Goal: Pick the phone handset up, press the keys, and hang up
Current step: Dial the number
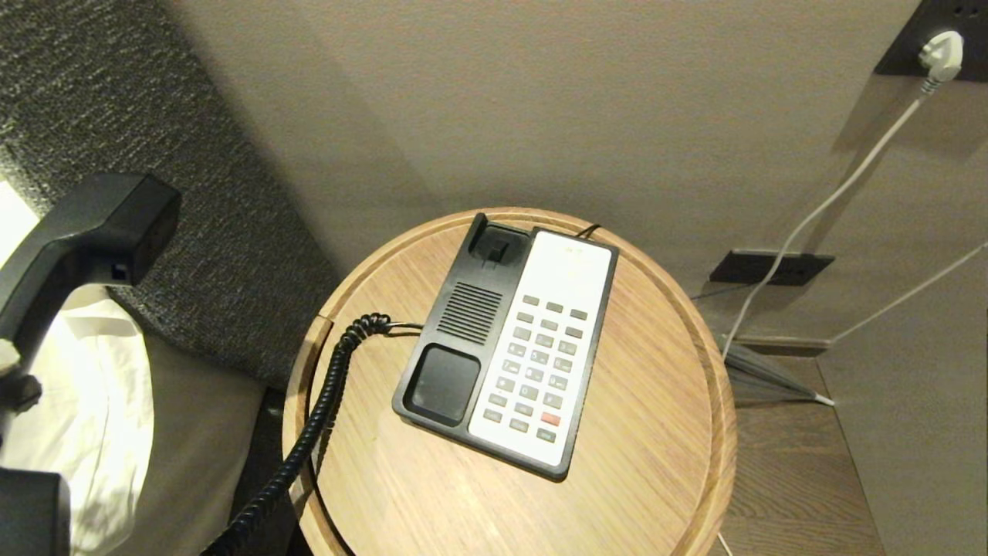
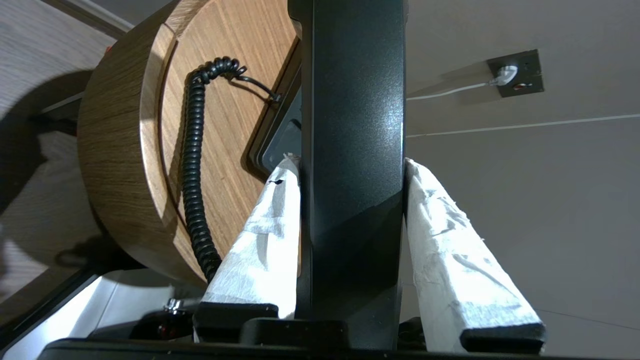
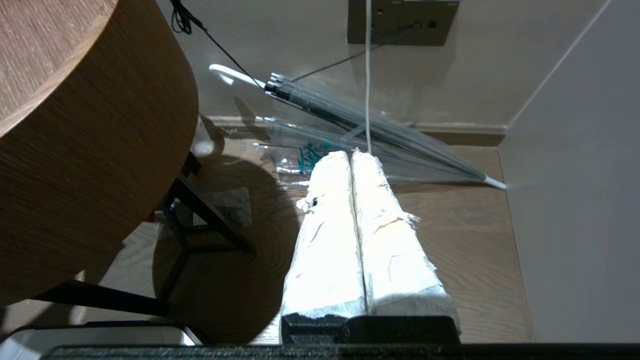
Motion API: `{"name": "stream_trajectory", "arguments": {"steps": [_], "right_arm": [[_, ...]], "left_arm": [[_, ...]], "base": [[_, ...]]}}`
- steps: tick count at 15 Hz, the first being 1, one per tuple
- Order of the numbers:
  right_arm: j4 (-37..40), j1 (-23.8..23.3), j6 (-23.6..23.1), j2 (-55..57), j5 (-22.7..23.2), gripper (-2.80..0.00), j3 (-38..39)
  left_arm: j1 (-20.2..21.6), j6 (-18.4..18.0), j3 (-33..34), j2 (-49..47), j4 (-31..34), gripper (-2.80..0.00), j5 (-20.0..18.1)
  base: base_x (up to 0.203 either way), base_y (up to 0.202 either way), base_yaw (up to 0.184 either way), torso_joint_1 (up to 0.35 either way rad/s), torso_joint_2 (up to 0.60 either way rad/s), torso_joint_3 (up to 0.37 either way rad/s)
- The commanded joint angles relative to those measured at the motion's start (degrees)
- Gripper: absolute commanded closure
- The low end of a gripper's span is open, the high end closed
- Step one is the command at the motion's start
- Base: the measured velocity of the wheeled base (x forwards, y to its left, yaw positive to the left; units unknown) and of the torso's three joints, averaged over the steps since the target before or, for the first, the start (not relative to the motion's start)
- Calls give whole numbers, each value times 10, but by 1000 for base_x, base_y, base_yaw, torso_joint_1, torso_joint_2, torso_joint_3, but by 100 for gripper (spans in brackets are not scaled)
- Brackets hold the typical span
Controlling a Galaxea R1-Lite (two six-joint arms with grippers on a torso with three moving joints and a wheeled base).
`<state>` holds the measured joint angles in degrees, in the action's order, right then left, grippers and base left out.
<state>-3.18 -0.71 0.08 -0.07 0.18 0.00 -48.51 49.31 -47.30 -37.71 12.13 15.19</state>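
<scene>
Phone handset (image 1: 85, 232): lifted off the phone base (image 1: 463, 324), up at the far left of the head view, above white bedding (image 1: 93, 417) and well apart from the round wooden table (image 1: 656, 432). Empty cradle on the base, with the speaker grille between its two recesses. Keys (image 1: 540, 363) just right of it, grey in rows of three on a white faceplate, one red button (image 1: 550, 419) near the bottom. Coiled cord (image 1: 324, 401) running from the base's left side over the table rim and down toward the lower left (nothing else lying on the tabletop). Beyond the table: a wall socket with a white plug (image 1: 940, 54), its cable trailing down, and a clear folded umbrella (image 3: 370, 135) on the floor by the wall.

Left gripper (image 2: 352, 165): partly open, taped fingers (image 2: 265, 240) pressed on both sides of the handset's narrow middle. Long axis running straight away from the wrist, far end over the base; in the head view, tilted, bulky end up and to the right.

Right gripper (image 3: 354, 160): moving low beside the table, fingers closed together, empty.
</scene>
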Motion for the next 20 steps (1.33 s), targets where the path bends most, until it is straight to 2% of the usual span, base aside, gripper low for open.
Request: {"name": "stream_trajectory", "arguments": {"steps": [1,2,3,4,6,8,12,14,16,20], "right_arm": [[19,0,3,0,1,0,-36],[55,0,5,0,5,0,-87],[119,0,8,0,15,0,-168],[189,0,12,0,30,0,-250],[277,0,18,8,66,0,-367],[268,-1,39,77,79,0,-422],[227,-1,75,379,102,0,-505],[205,5,83,518,108,0,-532],[170,61,88,632,85,0,-557],[118,273,108,749,-23,0,-605]], "left_arm": [[-1,3,-6,0,1,0,3],[0,3,-6,-2,1,0,4],[0,4,-6,-7,-1,0,6],[-1,3,-7,-7,-7,0,4],[-1,3,-1,-8,-35,0,-2],[1,3,3,-7,-46,0,-19],[13,6,21,0,-53,0,-58],[36,5,38,4,-53,0,-69],[40,5,51,16,-53,0,-89],[48,9,68,25,-63,0,-97]], "base": [[0,0,0,0,0,0],[0,0,0,0,0,0],[0,0,0,0,0,0],[0,0,0,0,0,0],[0,0,0,0,0,0],[0,0,0,0,0,0],[0,0,0,0,0,0],[0,0,0,0,0,0],[0,0,0,0,0,0],[0,0,0,0,0,0]]}}
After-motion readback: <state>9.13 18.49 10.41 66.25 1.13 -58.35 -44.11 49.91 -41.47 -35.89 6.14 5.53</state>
